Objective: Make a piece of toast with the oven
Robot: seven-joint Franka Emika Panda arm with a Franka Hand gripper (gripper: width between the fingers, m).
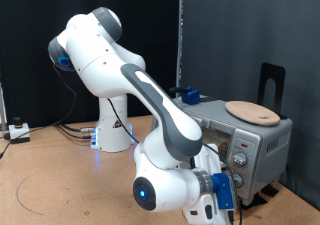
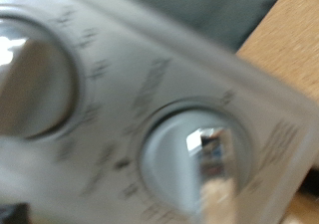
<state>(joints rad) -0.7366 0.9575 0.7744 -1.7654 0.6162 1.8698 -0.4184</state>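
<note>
At oven (image 1: 245, 135) knob (image 2: 191, 156) panel: tool (image 1: 232, 192).

Table (image 1: 40, 175): brown wood surface, as I see it from the exterior view. Carried directly: oven (image 1: 245, 145) at right, white arm base (image 1: 112, 135) centre, small white box (image 1: 18, 131) far left with cables (image 1: 75, 131).

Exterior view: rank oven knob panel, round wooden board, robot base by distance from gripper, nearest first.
From the gripper:
1. Knob panel on the oven, right beside the gripper.
2. Round wooden board, on the oven's top.
3. Robot base, toward the exterior view's left.
</note>
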